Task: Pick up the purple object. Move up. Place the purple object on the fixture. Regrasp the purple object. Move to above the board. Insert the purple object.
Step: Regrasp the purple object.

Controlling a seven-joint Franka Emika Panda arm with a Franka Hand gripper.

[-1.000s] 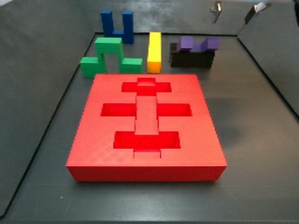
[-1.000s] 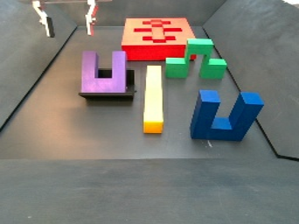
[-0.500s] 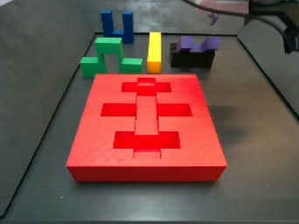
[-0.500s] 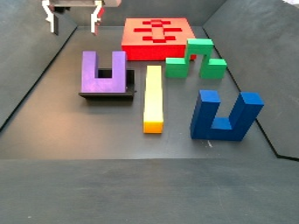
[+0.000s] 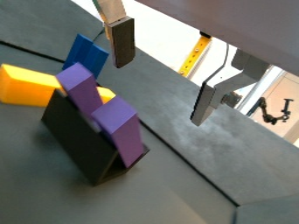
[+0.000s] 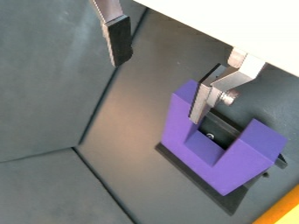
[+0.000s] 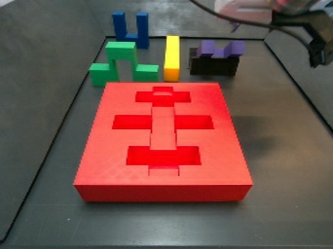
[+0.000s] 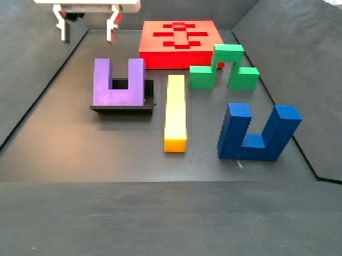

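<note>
Even, soft overhead light, colours vivid. Motion blur smears the tool (image 7: 267,12) in a side view; a wrist view blows out bright white beyond the dark floor (image 5: 222,149). Shadows faint.

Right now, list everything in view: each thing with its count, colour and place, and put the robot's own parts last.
board: one, red, flat on the floor, the largest thing, with recessed cut-outs along its middle.
purple object: one, violet, U-shaped, resting on the fixture, prongs pointing toward the board in a side view.
fixture: one, black, under the purple object, beside the yellow bar.
yellow bar: one, yellow, lying flat between the fixture and the blue block.
green block: one, green, arch-shaped, beside the board's end.
blue block: one, blue, two-pronged, standing on the far side of the yellow bar from the fixture.
gripper: one, silver fingers with dark pads, open and empty, up in the air apart from the purple object.
</note>
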